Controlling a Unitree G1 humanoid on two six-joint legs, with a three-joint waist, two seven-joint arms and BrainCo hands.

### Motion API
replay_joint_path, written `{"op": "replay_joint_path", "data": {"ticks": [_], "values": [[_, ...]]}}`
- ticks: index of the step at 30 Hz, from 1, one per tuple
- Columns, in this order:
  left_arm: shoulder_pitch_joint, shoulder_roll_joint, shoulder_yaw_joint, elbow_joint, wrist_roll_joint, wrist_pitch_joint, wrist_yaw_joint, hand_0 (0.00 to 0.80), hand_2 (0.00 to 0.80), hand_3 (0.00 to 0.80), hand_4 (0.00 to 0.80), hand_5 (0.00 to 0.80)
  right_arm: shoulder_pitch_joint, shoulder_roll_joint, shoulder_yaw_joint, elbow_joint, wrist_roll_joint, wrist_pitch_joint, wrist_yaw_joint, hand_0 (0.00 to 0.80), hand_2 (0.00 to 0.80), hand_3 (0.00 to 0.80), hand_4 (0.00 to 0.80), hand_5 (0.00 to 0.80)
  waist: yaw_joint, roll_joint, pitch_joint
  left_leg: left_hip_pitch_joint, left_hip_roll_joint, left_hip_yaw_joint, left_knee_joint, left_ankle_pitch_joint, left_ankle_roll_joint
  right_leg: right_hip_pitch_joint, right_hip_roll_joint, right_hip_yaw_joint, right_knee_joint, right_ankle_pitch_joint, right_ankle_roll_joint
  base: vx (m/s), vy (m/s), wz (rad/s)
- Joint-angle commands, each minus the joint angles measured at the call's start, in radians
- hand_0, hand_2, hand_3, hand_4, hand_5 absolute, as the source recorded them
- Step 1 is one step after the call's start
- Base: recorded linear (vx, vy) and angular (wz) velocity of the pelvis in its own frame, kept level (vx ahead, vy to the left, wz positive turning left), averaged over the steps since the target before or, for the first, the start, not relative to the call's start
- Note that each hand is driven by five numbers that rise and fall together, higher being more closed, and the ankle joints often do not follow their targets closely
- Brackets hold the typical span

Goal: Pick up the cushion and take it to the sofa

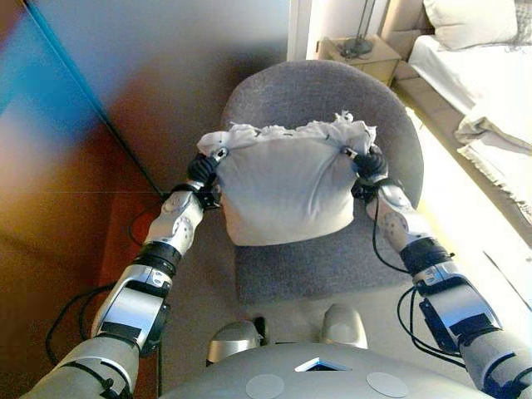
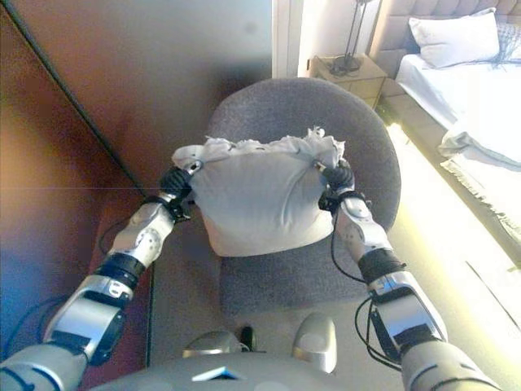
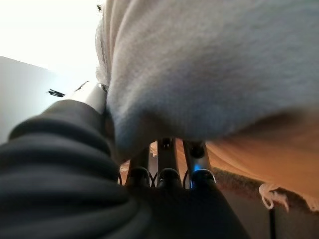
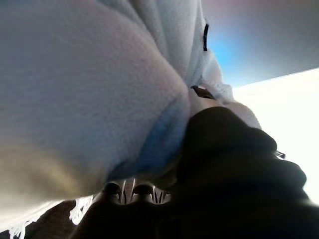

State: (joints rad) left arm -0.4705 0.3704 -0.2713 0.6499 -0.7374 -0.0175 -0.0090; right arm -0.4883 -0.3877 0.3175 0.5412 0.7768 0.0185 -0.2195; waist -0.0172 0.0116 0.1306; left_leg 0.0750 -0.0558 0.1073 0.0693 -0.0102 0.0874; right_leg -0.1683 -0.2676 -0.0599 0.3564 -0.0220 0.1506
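Note:
I hold a pale grey cushion (image 1: pixel 287 187) with a fringed top edge between both hands, lifted above the seat of a round grey armchair (image 1: pixel 324 266). My left hand (image 1: pixel 204 170) grips the cushion's upper left corner and my right hand (image 1: pixel 368 164) grips its upper right corner, fingers curled into the fabric. In the left wrist view the cushion (image 3: pixel 209 64) bulges over my fingers (image 3: pixel 164 172). In the right wrist view the cushion (image 4: pixel 75 89) fills much of the left side.
The armchair's curved back (image 1: pixel 307 91) stands just behind the cushion. A dark wall panel (image 1: pixel 100 125) runs along the left. A wooden nightstand (image 1: pixel 366 56) with a lamp foot stands at the back, and a bed (image 1: pixel 490 91) with a pillow (image 1: pixel 470 21) lies on the right.

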Motion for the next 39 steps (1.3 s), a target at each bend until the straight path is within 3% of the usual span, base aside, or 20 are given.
{"op": "replay_joint_path", "data": {"ticks": [1,8,16,21,26,33,39], "values": [[-0.14,-0.031,-0.035,-0.04,-0.04,-0.056,-0.016,0.8,0.8,0.8,0.8,0.8,-0.155,0.056,-0.006,-0.041,0.009,-0.066,0.002,0.8,0.8,0.8,0.8,0.8,-0.048,-0.042,-0.031,0.051,0.03,0.025,-0.007,-0.121,-0.103,0.0,0.057,0.01,-0.165,0.201,0.03,0.167,-0.107,-0.01],[-0.191,-0.076,-0.051,-0.012,-0.031,-0.02,-0.022,0.8,0.8,0.8,0.8,0.8,-0.136,0.036,-0.052,-0.049,0.024,-0.083,-0.002,0.8,0.8,0.8,0.8,0.8,-0.065,-0.058,-0.06,0.038,0.08,0.05,0.006,-0.11,-0.121,0.105,0.08,-0.001,-0.25,0.107,0.026,0.201,-0.129,0.25],[-0.165,-0.108,-0.03,-0.069,-0.03,-0.008,0.018,0.8,0.8,0.8,0.8,0.8,-0.085,0.045,-0.064,-0.07,-0.045,-0.049,0.018,0.8,0.8,0.8,0.8,0.8,-0.084,-0.047,-0.069,0.06,0.094,0.082,-0.023,-0.111,-0.122,0.131,0.114,0.002,-0.286,0.075,0.024,0.159,-0.087,-0.19],[-0.147,-0.095,-0.019,-0.08,0.004,-0.022,0.048,0.8,0.8,0.8,0.8,0.8,-0.108,0.034,-0.025,-0.051,-0.097,-0.023,0.043,0.8,0.8,0.8,0.8,0.8,-0.073,-0.048,-0.059,0.045,0.098,0.075,0.007,-0.119,-0.122,0.127,0.116,0.005,-0.267,0.055,0.016,0.125,-0.071,-0.11],[-0.226,-0.034,-0.011,-0.05,-0.031,-0.068,0.055,0.8,0.8,0.8,0.8,0.8,-0.251,0.033,0.015,-0.018,-0.043,-0.054,0.008,0.8,0.8,0.8,0.8,0.8,-0.043,-0.064,0.051,-0.14,0.12,0.033,0.271,-0.185,-0.133,-0.01,0.069,0.0,-0.099,0.024,0.004,-0.111,-0.059,0.06],[-0.416,0.035,-0.036,0.056,-0.007,-0.093,0.075,0.8,0.8,0.8,0.8,0.8,-0.436,0.033,0.048,0.092,0.024,-0.118,0.022,0.8,0.8,0.8,0.8,0.8,-0.014,-0.065,0.169,-0.332,0.118,-0.007,0.498,-0.255,-0.123,-0.162,0.022,-0.002,0.133,-0.034,0.0,-0.179,0.006,0.09],[-0.49,0.069,-0.046,0.125,-0.051,-0.032,0.093,0.8,0.8,0.8,0.8,0.8,-0.483,0.003,0.065,0.172,0.052,-0.077,0.067,0.8,0.8,0.8,0.8,0.8,-0.011,-0.065,0.179,-0.376,0.126,-0.01,0.631,-0.335,-0.11,-0.197,-0.002,0.006,0.264,-0.103,-0.001,0.037,0.017,0.03]]}}
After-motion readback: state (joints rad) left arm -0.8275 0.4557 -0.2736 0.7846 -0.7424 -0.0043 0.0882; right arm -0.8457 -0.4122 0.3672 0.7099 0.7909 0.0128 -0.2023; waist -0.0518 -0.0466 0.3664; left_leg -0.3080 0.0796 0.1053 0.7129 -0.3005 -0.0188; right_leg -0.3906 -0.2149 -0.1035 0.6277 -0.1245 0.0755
